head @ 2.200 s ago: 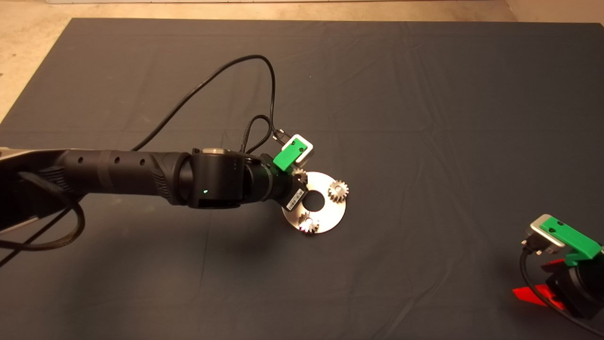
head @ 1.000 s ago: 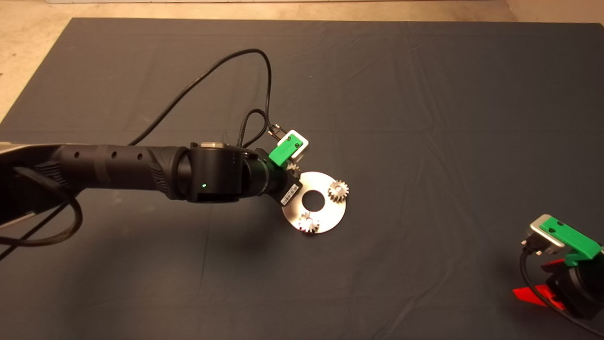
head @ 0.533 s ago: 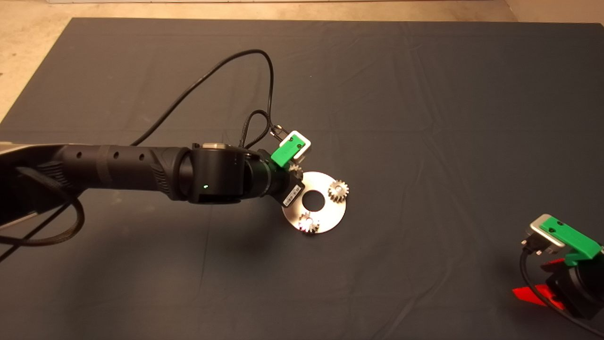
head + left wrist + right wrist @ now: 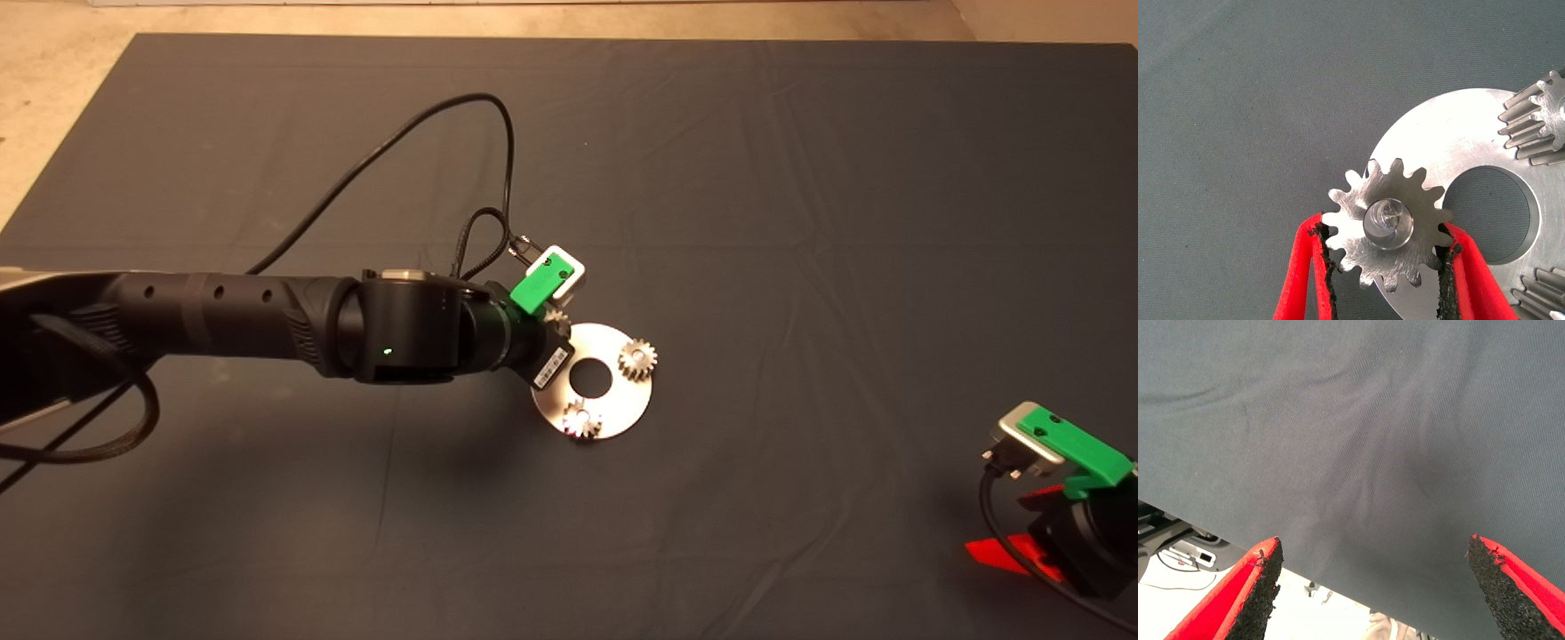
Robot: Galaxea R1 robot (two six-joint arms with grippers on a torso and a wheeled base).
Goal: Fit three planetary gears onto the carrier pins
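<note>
- Left end effector (image 4: 1388, 267) over the far-left edge of the disc (image 4: 627, 400); its red fingers (image 4: 1301, 267) grip a gear (image 4: 1388, 230) by the teeth, pads touching both sides.
- That gear's centre hole sits over a carrier pin (image 4: 1388, 220), whose top shows in the bore; seated fully or not, can't tell from this angle.
- Second gear (image 4: 637, 357) on the disc's right side, third gear (image 4: 581, 419) on its lower edge; both sit flat on the disc, apart from each other.
- Disc lies flat on the dark mat (image 4: 800, 178) covering the worktop, big centre hole (image 4: 590, 380) uncovered.
- White label (image 4: 552, 364) with black print on the left wrist; text too small to read.
- Right end effector (image 4: 1371, 587) parked at the lower right edge of the mat, fingers spread wide, nothing between them.
- Black cable (image 4: 427, 142) loops over the mat behind the left arm.
</note>
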